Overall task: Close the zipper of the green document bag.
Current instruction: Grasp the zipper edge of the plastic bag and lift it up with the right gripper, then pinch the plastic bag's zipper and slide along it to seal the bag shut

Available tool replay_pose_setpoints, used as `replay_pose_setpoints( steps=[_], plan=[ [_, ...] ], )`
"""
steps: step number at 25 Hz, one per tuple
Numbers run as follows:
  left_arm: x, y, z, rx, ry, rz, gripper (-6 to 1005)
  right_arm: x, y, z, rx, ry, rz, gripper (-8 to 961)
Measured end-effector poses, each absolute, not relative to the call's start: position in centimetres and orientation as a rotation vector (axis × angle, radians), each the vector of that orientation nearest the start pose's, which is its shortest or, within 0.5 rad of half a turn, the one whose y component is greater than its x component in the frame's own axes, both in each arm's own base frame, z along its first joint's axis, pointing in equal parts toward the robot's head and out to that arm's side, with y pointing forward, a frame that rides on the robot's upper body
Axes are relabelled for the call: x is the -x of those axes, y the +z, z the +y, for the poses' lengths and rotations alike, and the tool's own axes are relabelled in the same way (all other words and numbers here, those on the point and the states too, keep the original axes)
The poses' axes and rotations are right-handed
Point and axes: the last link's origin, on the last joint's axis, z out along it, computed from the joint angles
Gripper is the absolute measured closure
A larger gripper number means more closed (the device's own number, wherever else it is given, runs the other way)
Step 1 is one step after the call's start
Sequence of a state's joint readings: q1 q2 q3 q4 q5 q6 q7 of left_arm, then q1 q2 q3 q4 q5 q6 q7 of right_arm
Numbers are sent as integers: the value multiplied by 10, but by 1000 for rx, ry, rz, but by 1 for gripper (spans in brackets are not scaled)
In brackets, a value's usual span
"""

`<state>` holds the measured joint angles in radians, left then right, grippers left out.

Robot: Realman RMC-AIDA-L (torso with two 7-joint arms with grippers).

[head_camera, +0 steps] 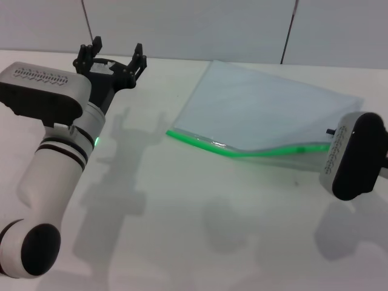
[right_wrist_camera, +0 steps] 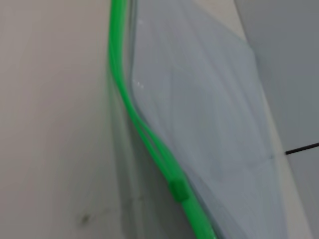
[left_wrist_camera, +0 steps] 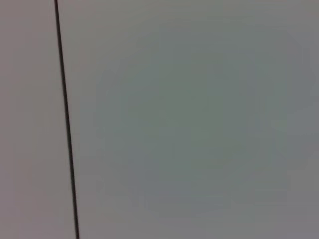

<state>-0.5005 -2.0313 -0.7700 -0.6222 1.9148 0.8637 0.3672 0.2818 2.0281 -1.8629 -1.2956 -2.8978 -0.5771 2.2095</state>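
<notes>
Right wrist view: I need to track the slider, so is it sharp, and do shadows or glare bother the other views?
Right wrist view: zipper and slider soft, blurred. Head view: arm shadows fall on the table, not the green document bag. Left wrist view: featureless, one dark line.

White arms, black joints, black pincer (head_camera: pixel 114 53).

White table (head_camera: pixel 200 230) with soft shadows, pale grey wall (head_camera: pixel 200 24) behind with thin dark seams (head_camera: pixel 290 30), small dark smudge (right_wrist_camera: pixel 84 217) on table surface, seam (left_wrist_camera: pixel 65 119) on wall
</notes>
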Motion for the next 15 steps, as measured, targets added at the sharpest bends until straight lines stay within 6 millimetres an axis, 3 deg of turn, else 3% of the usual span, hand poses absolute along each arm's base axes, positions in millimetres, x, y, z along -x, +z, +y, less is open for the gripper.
replay_pose_setpoints(
  steps=[2, 6, 15],
  plan=[
    [239, -42, 381, 1640, -645, -501, 156, -233, -30, 358, 2257, -511, -160, 779],
    [222, -45, 378, 1705, -686, -457, 156, -211, -2, 350, 2187, -412, -131, 813],
    [163, -74, 372, 2159, -560, -256, 157, -200, 6, 345, 2176, -365, -106, 878]
  ],
)
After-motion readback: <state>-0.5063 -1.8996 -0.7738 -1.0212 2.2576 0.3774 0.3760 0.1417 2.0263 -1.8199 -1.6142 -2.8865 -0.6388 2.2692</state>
